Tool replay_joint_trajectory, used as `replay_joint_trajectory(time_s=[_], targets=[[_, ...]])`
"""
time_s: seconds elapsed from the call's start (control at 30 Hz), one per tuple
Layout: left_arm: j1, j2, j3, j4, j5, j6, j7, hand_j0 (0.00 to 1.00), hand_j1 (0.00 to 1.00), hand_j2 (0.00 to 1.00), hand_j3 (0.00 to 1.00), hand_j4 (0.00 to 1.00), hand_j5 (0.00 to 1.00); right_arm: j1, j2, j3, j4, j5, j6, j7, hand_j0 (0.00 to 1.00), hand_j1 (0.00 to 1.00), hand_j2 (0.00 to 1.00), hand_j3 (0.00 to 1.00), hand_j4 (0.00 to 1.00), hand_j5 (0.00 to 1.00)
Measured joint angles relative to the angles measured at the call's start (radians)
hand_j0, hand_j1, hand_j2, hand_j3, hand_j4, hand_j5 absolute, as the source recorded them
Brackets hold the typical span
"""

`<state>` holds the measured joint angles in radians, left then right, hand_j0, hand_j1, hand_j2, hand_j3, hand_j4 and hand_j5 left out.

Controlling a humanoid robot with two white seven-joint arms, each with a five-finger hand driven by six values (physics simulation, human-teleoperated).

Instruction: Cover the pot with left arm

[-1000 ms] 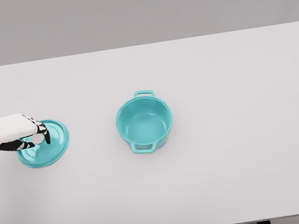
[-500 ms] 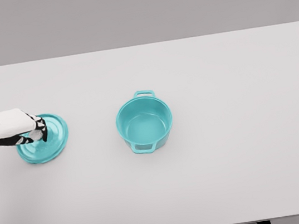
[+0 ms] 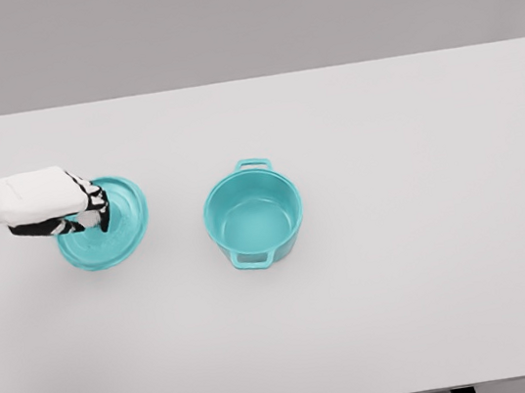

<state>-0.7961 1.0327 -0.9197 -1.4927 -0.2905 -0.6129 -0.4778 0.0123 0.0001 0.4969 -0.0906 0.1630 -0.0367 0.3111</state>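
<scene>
White tabletop [image 3: 433, 280] fills the view beneath a grey wall. On it the round teal pot [image 3: 253, 218] with 2 loop handles stands open near the middle. Well left of it, the white left hand [image 3: 51, 201] clasps the knob of the round teal lid [image 3: 120, 233], fingers curled around it.

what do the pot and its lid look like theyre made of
The pot looks like enamelled metal or glazed ceramic: uniform teal, smooth, soft sheen, with thick loop handles moulded in. The render leaves it open. The lid matches in colour and finish, with concentric ridges, so probably the same material. The left hand covers its knob, so the knob's material cannot be judged.
</scene>
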Motion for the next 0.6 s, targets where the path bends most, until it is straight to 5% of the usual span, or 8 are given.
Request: replay_joint_trajectory(time_s=[0.6], targets=[[-0.097, -0.129, -0.07, -0.038, 0.012, 0.0, -0.003, 0.43, 0.43, 0.43, 0.43, 0.43, 0.43, 0.0, 0.0, 0.0, 0.0, 0.0, 0.0, 0.0, 1.0, 1.0, 1.0, 1.0, 1.0, 1.0]])
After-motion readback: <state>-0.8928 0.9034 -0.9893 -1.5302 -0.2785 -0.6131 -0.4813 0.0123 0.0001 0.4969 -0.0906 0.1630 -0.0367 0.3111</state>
